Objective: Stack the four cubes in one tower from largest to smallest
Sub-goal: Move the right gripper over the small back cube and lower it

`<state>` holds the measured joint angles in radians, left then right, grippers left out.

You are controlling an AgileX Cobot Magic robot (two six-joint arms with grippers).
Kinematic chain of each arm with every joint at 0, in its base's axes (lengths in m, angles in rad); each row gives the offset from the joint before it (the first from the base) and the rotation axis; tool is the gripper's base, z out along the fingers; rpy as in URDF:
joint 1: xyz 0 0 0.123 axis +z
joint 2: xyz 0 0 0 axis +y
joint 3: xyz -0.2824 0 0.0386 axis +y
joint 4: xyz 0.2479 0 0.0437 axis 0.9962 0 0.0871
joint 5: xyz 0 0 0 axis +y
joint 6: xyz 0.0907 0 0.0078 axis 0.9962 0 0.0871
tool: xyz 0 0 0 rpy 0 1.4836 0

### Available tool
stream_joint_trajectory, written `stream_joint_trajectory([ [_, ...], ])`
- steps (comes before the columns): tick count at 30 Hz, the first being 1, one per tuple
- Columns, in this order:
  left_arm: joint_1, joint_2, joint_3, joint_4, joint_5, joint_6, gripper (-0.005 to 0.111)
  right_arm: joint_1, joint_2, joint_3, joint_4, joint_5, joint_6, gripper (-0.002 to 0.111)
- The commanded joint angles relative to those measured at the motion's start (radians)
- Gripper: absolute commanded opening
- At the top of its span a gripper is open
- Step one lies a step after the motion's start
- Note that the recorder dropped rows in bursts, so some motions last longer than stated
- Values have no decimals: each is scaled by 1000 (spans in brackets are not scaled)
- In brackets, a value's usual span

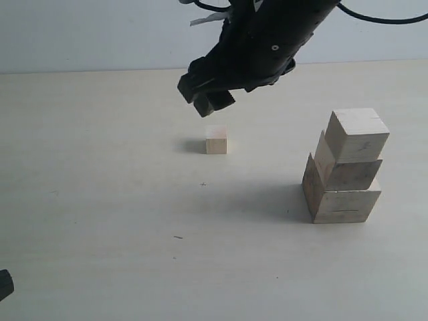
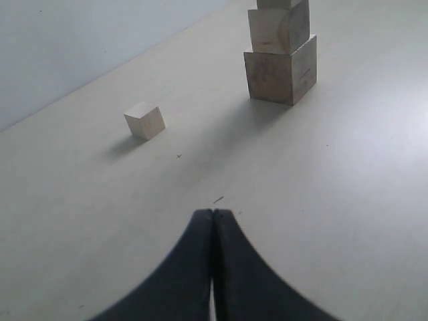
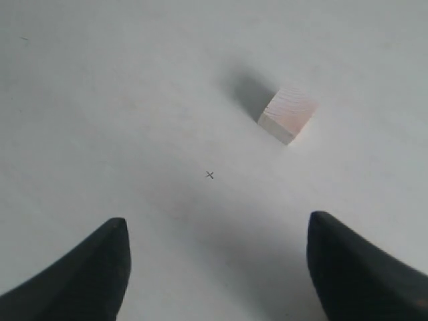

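Setting: robotics lab bench. Bare pale tabletop against a plain light wall, with a small cross marked on the surface. A black robot arm with a trailing cable hangs above it, and plain wooden cubes stand on it.

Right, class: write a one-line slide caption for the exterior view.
Right gripper, jaws open, hovers near the lone smallest cube; the three-cube stack stands at right.

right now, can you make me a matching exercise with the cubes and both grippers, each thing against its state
Things:
1. smallest cube
2. stack of three cubes
3. left gripper
4. right gripper

States:
a. jaws shut
b. jaws open wide
c. lying alone, ungripped
d. largest at the bottom

Pairs: 1-c, 2-d, 3-a, 4-b
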<state>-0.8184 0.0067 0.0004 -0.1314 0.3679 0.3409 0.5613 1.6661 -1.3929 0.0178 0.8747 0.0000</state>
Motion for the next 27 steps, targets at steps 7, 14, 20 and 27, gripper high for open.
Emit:
stream_joint_trajectory([
  [7,2,-7,0,-3,-6,-4,0,-17,204,-249,-35,129,49,70],
  [14,2,-7,0,-3,-6,-4,0,-46,367,-441,-86,200,59,70],
  [20,2,-7,0,-3,-6,-4,0,-85,495,-511,-18,236,149,70],
  [27,2,-7,0,-3,-6,-4,0,-98,554,-511,-6,210,222,70],
])
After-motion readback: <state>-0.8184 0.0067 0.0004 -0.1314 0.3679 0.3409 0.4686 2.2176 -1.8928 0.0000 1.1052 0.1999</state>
